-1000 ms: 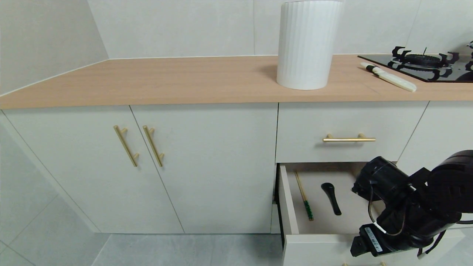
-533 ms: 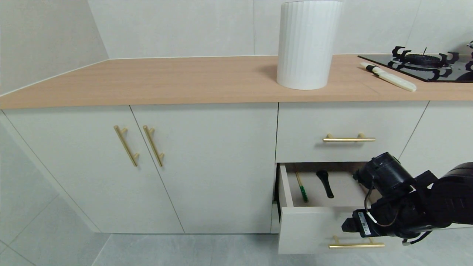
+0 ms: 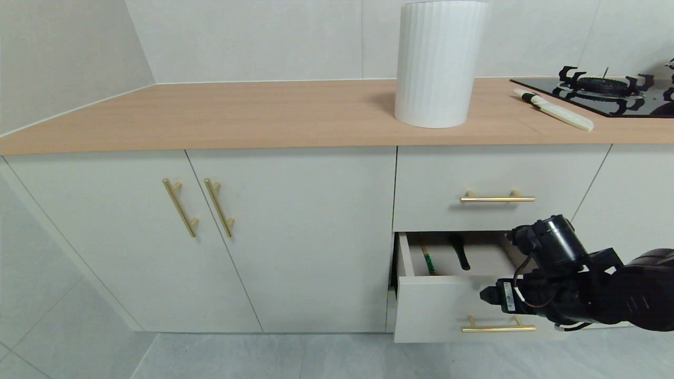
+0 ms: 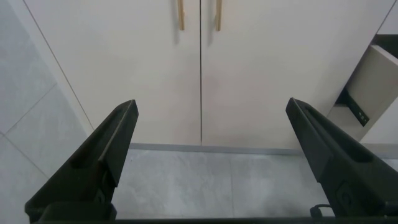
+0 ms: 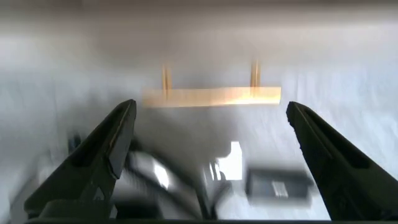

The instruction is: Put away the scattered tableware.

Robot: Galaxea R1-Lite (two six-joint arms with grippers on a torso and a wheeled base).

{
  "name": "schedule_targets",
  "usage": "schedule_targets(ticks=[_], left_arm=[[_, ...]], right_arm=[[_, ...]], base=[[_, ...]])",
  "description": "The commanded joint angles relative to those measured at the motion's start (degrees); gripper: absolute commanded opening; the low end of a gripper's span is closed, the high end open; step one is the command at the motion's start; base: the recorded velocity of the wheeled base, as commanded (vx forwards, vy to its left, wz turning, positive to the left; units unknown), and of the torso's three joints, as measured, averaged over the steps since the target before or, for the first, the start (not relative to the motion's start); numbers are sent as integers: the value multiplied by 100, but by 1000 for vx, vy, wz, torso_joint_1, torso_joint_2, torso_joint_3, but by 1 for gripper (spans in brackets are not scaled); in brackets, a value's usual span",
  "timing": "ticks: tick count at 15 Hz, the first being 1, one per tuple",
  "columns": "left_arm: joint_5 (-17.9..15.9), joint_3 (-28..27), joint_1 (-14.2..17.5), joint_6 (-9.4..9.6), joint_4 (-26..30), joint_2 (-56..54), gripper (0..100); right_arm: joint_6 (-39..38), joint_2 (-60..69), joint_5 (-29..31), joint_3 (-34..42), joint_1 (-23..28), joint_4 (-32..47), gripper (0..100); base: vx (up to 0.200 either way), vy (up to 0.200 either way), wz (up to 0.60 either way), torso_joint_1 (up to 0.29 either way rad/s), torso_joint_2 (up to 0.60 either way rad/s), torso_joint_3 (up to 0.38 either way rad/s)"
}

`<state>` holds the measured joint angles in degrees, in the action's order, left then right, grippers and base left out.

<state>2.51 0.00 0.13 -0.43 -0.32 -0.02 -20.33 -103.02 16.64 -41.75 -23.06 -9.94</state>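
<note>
Two grippers, both with jaws spread wide: the left gripper faces the double cabinet doors low near the floor, and the right gripper sits close before the gold handle of the lower drawer. That drawer stands partly open. Inside lie green-tipped chopsticks and a black spoon, side by side, apart. On the bench above stand a white ribbed canister and, near the gas hob, a pale knife.
</note>
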Motion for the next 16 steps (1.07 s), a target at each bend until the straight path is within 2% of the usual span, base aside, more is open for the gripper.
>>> schedule_targets(ticks=[1, 6, 9, 12, 16], left_arm=[[4, 0, 4, -1, -3, 2, 100], [4, 0, 4, -1, -3, 2, 100], [4, 0, 4, -1, -3, 2, 100], [4, 0, 4, -1, -3, 2, 100], [-5, 0, 4, -1, -3, 2, 100]], right_arm=[[29, -297, 23, 132, 109, -307, 100], [144, -702, 23, 176, 452, -1142, 100], [135, -965, 32, 317, 513, -1872, 100], [153, -1317, 41, 607, 505, -3005, 100], [205, -1668, 85, 704, 522, -3893, 100]], base=[[0, 0, 0, 0, 0, 0], [0, 0, 0, 0, 0, 0], [0, 0, 0, 0, 0, 0], [0, 0, 0, 0, 0, 0], [0, 0, 0, 0, 0, 0]])
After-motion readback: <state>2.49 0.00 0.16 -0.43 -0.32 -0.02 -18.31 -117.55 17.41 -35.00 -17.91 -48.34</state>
